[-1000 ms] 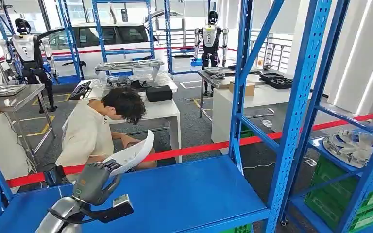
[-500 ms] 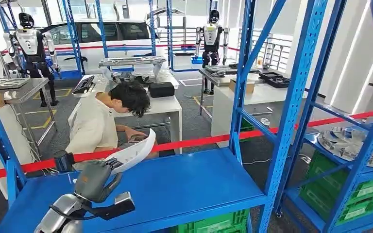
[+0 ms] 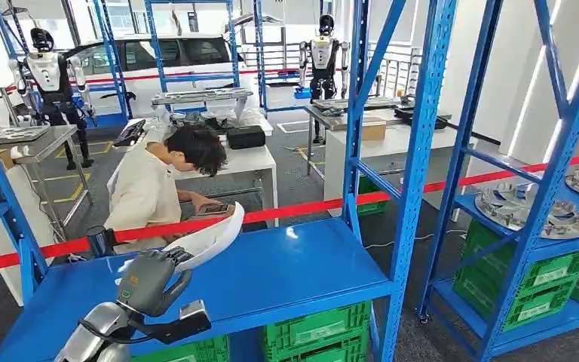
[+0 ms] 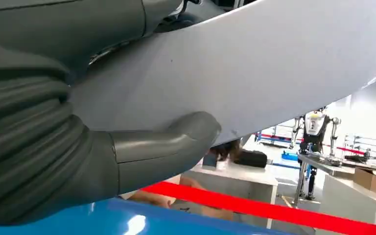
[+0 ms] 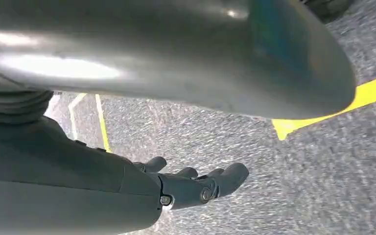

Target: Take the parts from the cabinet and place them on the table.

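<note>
Left hand (image 3: 147, 280) grips a white curved panel (image 3: 209, 240) by its lower edge above the blue shelf (image 3: 271, 275); probably light, stiff and slick, so hold near the middle. Right hand (image 5: 196, 183) hangs empty, fingers loosely apart.

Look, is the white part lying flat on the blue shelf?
No, the left robot hand holds the white part up above the blue shelf.
</note>
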You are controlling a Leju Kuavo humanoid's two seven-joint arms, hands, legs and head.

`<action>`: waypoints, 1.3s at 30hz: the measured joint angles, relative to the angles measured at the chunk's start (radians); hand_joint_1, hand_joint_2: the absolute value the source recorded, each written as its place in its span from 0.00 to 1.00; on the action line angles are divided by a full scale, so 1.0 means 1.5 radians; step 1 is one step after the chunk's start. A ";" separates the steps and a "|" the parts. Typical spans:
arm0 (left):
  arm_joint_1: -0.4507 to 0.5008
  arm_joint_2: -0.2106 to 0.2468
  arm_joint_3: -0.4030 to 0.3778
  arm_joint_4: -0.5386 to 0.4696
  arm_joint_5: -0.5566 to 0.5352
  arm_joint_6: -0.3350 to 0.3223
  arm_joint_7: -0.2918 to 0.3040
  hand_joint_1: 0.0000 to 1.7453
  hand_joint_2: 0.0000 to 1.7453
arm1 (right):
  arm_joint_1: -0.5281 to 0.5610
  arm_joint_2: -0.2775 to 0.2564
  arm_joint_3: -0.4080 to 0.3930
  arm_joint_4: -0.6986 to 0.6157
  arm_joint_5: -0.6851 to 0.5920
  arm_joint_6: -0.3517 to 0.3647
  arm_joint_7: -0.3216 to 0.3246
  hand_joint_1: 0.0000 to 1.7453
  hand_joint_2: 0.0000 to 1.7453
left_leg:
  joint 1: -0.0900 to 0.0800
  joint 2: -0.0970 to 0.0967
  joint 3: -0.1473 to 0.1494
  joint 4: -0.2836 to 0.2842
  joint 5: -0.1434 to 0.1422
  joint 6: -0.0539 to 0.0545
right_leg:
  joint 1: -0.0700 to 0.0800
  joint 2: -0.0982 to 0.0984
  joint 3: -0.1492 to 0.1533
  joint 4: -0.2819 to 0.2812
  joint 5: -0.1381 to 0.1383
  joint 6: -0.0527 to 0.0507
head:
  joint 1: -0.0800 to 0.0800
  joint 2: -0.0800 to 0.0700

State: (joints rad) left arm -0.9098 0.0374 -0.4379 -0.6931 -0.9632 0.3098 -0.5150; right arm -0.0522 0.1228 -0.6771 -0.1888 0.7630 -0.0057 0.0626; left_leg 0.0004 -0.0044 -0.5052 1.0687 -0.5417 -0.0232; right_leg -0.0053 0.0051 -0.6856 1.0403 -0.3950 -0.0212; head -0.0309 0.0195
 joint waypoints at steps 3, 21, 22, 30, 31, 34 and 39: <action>-0.002 -0.001 -0.001 -0.002 0.000 0.000 0.000 1.00 1.00 | 0.000 0.000 0.000 0.000 0.000 0.000 -0.001 0.00 0.00 | -0.009 0.000 0.007 -0.037 -0.002 0.010 | -0.005 0.000 -0.003 -0.010 0.023 0.014 | 0.001 0.000; -0.002 -0.001 -0.006 0.003 0.000 0.000 0.001 1.00 1.00 | 0.000 0.001 -0.001 0.000 0.000 0.000 0.000 0.00 0.00 | 0.001 0.007 -0.119 -0.010 0.090 -0.004 | -0.005 -0.005 0.092 -0.002 -0.079 0.000 | 0.001 0.000; -0.002 0.000 -0.006 0.003 0.000 0.000 0.001 1.00 1.00 | -0.001 0.000 -0.001 0.000 0.000 -0.003 -0.003 0.00 0.00 | 0.001 0.006 -0.130 0.019 0.049 -0.007 | -0.005 -0.004 0.083 -0.002 -0.072 -0.005 | 0.000 0.000; -0.024 0.001 -0.016 0.020 -0.010 0.000 0.002 1.00 1.00 | 0.001 0.004 0.000 0.000 0.022 -0.130 -0.109 0.00 0.00 | 0.003 0.004 -0.042 0.054 0.030 -0.006 | -0.004 -0.004 0.011 0.001 -0.011 0.002 | -0.001 0.000; -0.028 0.001 -0.017 0.020 -0.009 0.001 0.001 1.00 1.00 | 0.001 0.004 0.000 0.000 0.024 -0.125 -0.107 0.00 0.00 | 0.000 0.003 0.000 -0.001 0.005 -0.003 | -0.001 -0.003 0.005 0.001 -0.006 0.006 | -0.001 0.000; -0.033 -0.001 -0.021 0.024 -0.007 0.004 0.001 1.00 1.00 | 0.002 0.006 0.000 0.000 0.024 -0.114 -0.107 0.00 0.00 | -0.008 0.003 -0.004 -0.032 0.003 0.011 | -0.007 -0.003 0.002 -0.009 0.019 0.020 | -0.001 0.000; -0.032 -0.004 -0.022 0.028 -0.005 0.004 0.008 1.00 1.00 | 0.009 0.009 0.000 0.001 0.025 -0.110 -0.118 0.00 0.00 | -0.005 0.008 -0.041 -0.038 0.048 0.036 | -0.009 -0.002 -0.038 0.088 -0.095 0.034 | 0.000 0.000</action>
State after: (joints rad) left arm -0.9582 0.0309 -0.4715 -0.6504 -0.9705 0.3155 -0.5028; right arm -0.0383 0.1362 -0.6767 -0.1881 0.8000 -0.1713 -0.1144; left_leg -0.0069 0.0077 -0.5673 1.0124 -0.4695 0.0305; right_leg -0.0184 0.0020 -0.7424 1.1725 -0.5369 0.0293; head -0.0313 0.0195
